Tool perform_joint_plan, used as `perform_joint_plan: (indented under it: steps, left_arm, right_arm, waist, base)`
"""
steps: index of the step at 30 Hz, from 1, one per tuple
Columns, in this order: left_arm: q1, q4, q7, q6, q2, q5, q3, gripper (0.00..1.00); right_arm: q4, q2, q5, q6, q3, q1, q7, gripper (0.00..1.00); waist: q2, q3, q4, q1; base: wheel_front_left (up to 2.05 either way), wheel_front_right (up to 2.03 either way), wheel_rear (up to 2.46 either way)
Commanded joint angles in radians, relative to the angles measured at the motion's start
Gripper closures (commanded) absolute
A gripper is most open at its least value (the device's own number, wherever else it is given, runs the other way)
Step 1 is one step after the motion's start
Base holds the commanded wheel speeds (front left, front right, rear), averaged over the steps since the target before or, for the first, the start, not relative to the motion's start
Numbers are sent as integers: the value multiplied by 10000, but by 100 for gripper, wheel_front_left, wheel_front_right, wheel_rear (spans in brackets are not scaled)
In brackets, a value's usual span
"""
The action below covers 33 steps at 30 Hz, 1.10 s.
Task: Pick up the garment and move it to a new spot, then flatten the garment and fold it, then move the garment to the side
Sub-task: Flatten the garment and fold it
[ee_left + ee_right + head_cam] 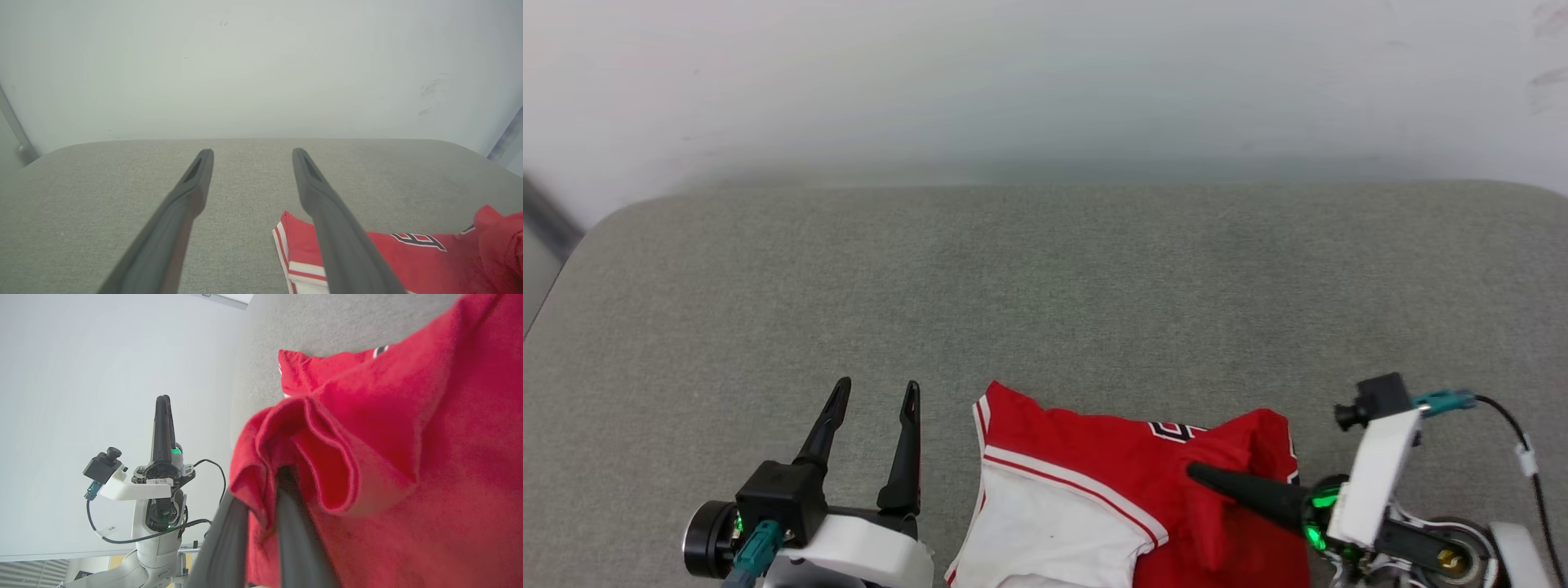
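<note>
Grey worktop (1045,286), pale wall behind. Garment (1086,465) lies bunched at the near edge, right of centre. Right gripper (1194,471) pinches a red fold; left gripper (878,385) is spread, empty, just left. Best to lift the cloth clear before carrying.

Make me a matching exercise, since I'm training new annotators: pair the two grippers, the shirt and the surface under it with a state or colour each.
Things:
1. left gripper
2. right gripper
3. shirt
4. surface

States or colours:
A. grey fabric
B. jaws shut on a fold of cloth
C. red and white
D. jaws open, holding nothing

Pairs: 1-D, 2-B, 3-C, 4-A
</note>
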State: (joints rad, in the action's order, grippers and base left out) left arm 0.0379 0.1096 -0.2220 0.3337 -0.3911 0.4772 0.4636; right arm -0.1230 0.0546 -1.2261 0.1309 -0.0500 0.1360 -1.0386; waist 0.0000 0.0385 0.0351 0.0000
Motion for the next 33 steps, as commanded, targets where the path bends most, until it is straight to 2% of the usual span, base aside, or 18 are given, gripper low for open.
perform_joint_plan:
  steps: [1, 10, 17, 18, 19, 25, 33]
  left_arm:
    - [158, -24, -21, -39, 43, -75, 9, 0]
    - [709, -321, -193, -246, 320, -114, 120, 0]
    - [1014, -499, -274, -345, 478, -181, 141, 0]
    - [1028, -527, -290, -346, 497, -178, 137, 0]
    - [1038, -557, -301, -344, 511, -186, 129, 0]
    - [981, -704, -346, -350, 526, -190, 77, 0]
    - [760, -811, -339, -304, 466, -99, 65, 0]
  right_arm:
    - [-86, -65, -70, -4, 207, 170, 117, 100]
    - [-1336, -47, -623, -2, 3206, 1158, 2011, 100]
    - [-2291, -44, -641, -2, 4339, 1749, 3339, 100]
    - [-2407, -49, -612, -2, 4460, 1791, 3472, 64]
    - [-2501, -49, -630, -2, 4583, 1815, 3561, 0]
    - [-2217, 153, -356, -2, 5490, 2053, 4065, 0]
    - [-1410, 1273, 1866, -4, 6938, 2319, 6193, 0]
  waist:
    - [0, 224, 244, 0]
    - [0, 876, 898, 0]
    - [0, 1240, 1034, 0]
    - [0, 1262, 1022, 0]
    - [0, 1276, 1002, 0]
    - [0, 1141, 788, 0]
    - [0, 664, 489, 0]
  base:
    - [0, 0, 0]
    - [0, 0, 0]
    - [0, 0, 0]
    - [0, 0, 0]
    - [0, 0, 0]
    - [0, 0, 0]
    - [0, 0, 0]
